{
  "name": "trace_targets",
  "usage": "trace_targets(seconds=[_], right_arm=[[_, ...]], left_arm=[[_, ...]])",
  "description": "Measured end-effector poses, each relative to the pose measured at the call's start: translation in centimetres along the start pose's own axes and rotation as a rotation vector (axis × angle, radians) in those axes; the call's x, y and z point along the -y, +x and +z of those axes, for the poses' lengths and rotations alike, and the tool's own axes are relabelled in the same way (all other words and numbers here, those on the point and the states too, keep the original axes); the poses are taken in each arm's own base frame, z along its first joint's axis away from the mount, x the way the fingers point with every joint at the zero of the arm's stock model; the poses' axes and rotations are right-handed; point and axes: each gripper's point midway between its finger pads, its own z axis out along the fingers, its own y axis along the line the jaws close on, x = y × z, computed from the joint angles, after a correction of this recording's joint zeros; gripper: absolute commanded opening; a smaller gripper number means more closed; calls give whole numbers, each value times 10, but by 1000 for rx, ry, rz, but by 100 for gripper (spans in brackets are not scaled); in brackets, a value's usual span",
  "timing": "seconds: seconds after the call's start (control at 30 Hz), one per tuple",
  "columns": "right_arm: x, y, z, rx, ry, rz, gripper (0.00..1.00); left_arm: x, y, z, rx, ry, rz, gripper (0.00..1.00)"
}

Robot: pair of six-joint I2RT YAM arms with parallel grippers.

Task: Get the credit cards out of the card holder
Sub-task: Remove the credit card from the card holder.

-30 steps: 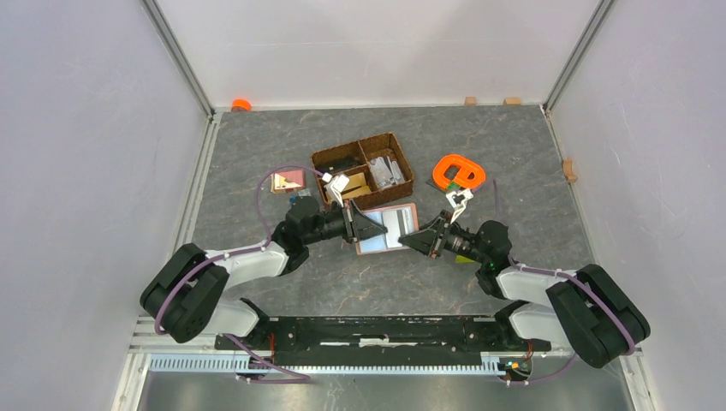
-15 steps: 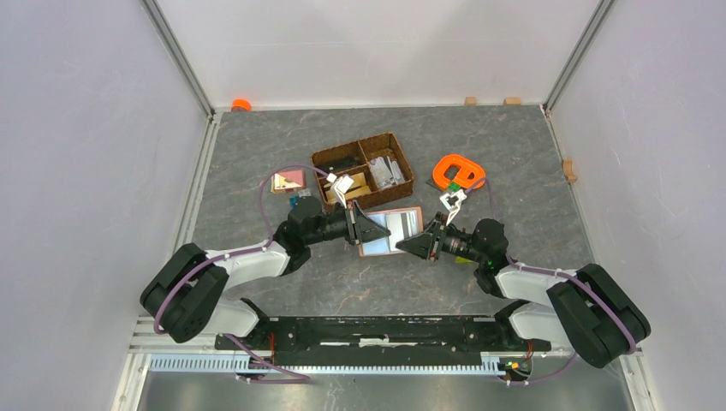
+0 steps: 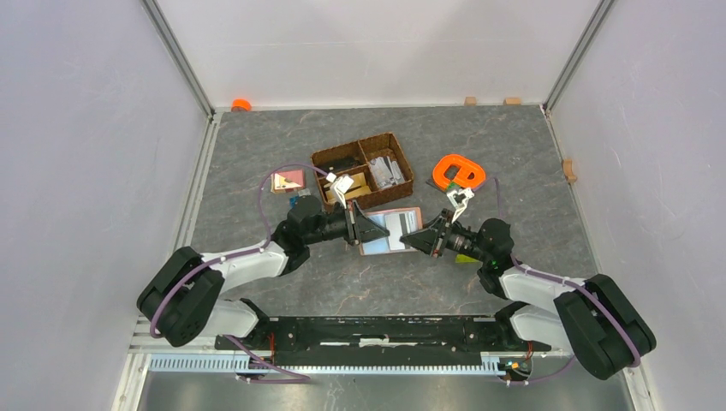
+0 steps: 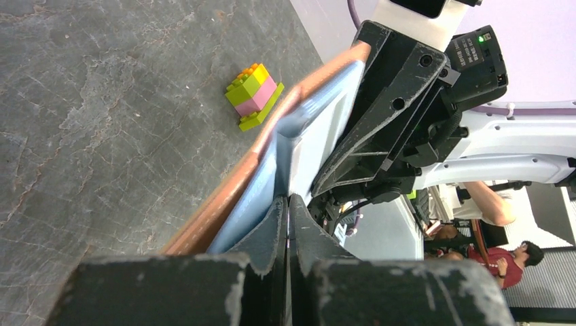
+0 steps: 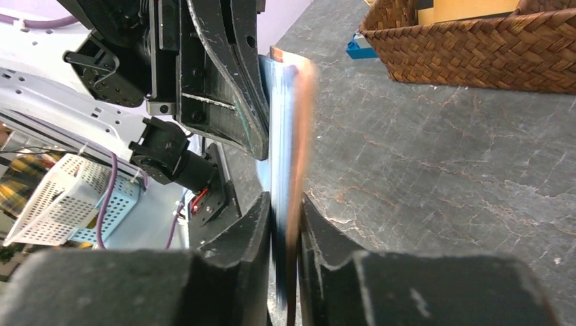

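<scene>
The right arm is holding the card holder (image 3: 392, 229) open over the desk (image 3: 514, 154).
The left gripper (image 3: 366, 229) is at the edge of a white card inside it and the right gripper (image 3: 411, 239) is pinching the holder's edge, both jaws clamped tight, near the woven basket (image 3: 353, 145).

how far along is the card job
Done: grey cards seemingly already lie in the basket. In hand: the right gripper holds the open card holder, left gripper at the edge of a white card inside it. To do: pull out whatever remains; count unclear.
</scene>
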Motion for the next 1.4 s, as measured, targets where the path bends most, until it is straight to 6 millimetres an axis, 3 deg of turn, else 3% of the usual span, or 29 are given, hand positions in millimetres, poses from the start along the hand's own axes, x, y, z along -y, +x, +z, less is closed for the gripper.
trace_targets(seconds=[0.13,0.27,0.53,0.67,0.73,0.8,1.03,1.2,1.4], right_arm=[[0,0,0,-1,1,16,7],[0,-1,0,3,-1,24,0],[-7,0,0,10,-50,67,0],[-9,-3,1,19,-65,82,0],[-9,-3,0,23,-68,88,3],[-10,-4,0,26,-72,91,5],[-12,-5,-1,34,-78,100,30],[-6,-6,-7,46,-59,118,25],[-5,-10,-11,66,-58,132,10]], left_arm=[[-2,0,0,1,-11,6,2],[-1,-2,-2,10,-19,12,17],[11,-9,-2,34,34,47,31],[14,-11,-1,38,55,51,27],[14,-11,0,38,60,52,18],[13,-11,0,40,59,46,3],[13,-13,0,43,61,40,2],[11,-10,0,35,49,31,2],[5,-12,-1,39,28,20,2]])
